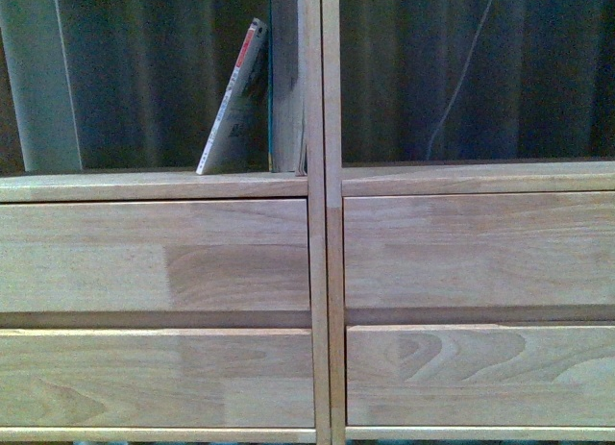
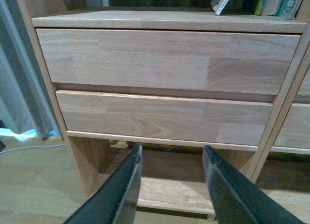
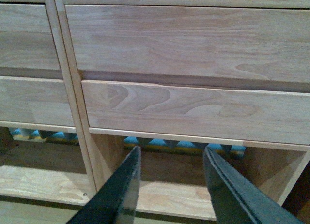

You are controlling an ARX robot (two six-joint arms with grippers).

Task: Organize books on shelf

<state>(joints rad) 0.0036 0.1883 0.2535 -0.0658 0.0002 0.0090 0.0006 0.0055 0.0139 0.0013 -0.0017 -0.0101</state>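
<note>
The pale wood shelf [image 1: 324, 262] fills the front view: two bays, each with two plain drawer fronts. In the left bay's open compartment a slim white-spined book [image 1: 233, 104] leans to the right against a taller tan book with a teal edge [image 1: 288, 80], which stands upright by the divider. Neither arm shows in the front view. My left gripper [image 2: 173, 147] is open and empty, low in front of the left bay's drawers [image 2: 164, 115]. The leaning book's lower end [image 2: 222, 2] shows above them. My right gripper [image 3: 172, 148] is open and empty before the right bay's lower drawer [image 3: 193, 110].
A grey-green panel [image 1: 38, 80] stands at the left of the open compartment. A white cable [image 1: 461, 70] hangs in the right bay. Several more books [image 2: 281, 1] stand beside the leaning one. Blue and yellow foam [image 3: 179, 146] lies behind the low opening. A grey curtain [image 2: 19, 88] hangs beside the shelf.
</note>
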